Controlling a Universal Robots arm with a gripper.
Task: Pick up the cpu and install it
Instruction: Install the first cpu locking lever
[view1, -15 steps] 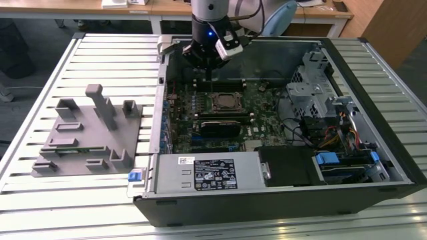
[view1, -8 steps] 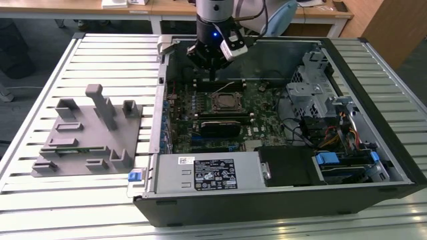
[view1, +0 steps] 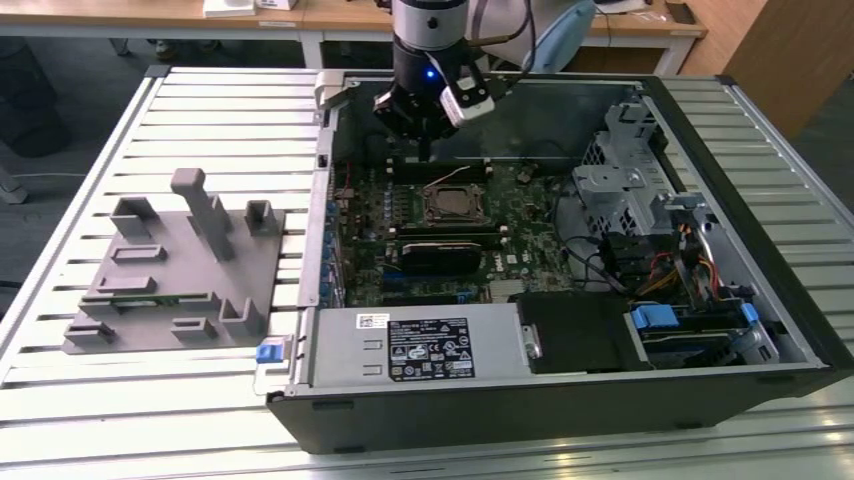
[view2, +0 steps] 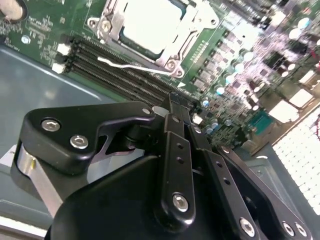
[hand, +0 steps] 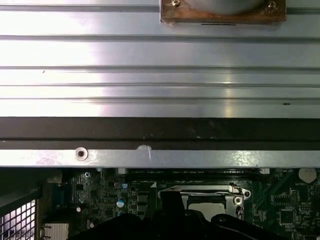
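Note:
The cpu (view2: 150, 25), a pale silver-white square, lies inside the metal frame of the socket (view1: 454, 205) on the green motherboard (view1: 534, 250). In the first wrist view the cpu (hand: 206, 212) shows as a pale patch within the socket frame (hand: 200, 192). My gripper (view1: 424, 152) hangs just behind the socket, above the dark memory slots (view2: 115, 75). Its black fingers (view2: 176, 135) are shut together at the gripper's tip (view2: 175, 100), with nothing seen between them. A thin wire lever (view2: 130, 64) lies along the socket's edge.
The open computer case (view1: 561, 400) lies on a slatted metal table (view1: 214, 130). A grey plastic fixture (view1: 174, 270) stands at the exterior view's left. A silver-grey labelled block (view1: 414, 345), drive cages (view1: 627, 190) and cables (view1: 667, 270) crowd the case.

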